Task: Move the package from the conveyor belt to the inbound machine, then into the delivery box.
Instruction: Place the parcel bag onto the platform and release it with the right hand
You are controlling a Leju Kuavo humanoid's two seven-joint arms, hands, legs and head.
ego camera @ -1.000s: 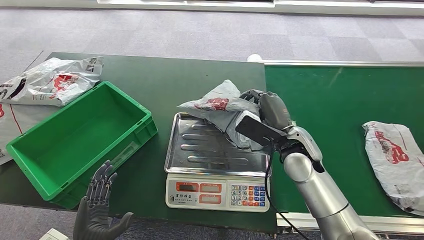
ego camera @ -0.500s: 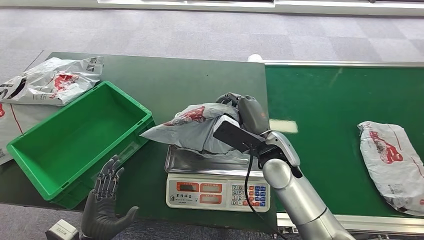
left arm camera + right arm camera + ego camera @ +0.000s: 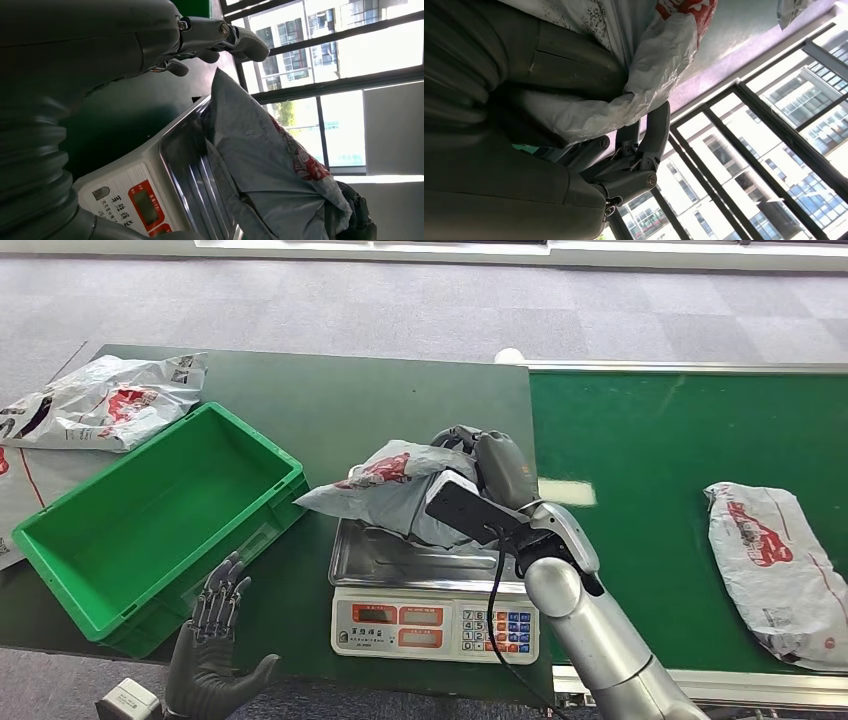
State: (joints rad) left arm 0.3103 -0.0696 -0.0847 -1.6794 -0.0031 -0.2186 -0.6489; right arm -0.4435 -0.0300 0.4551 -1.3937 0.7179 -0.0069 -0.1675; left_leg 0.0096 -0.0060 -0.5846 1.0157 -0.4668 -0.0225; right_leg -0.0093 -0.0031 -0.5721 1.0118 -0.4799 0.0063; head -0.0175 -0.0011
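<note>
Right hand [image 3: 497, 472] grips the package [image 3: 390, 490] just above the scale tray [image 3: 400, 550], off the conveyor, green box [image 3: 150, 520] yet unreached.

My right hand [image 3: 497, 472] holds the package [image 3: 395, 490] above the scale [image 3: 432, 590] (crate [image 3: 150, 520] left, conveyor belt [image 3: 640, 450] right).

Two grey plastic mailer bags with red print [image 3: 105, 400] lie on the dark green table [image 3: 330, 400] beside its far left corner. Grey carpet tiles [image 3: 400, 305] cover the floor beyond. Large windows [image 3: 320, 70] show buildings outside.
</note>
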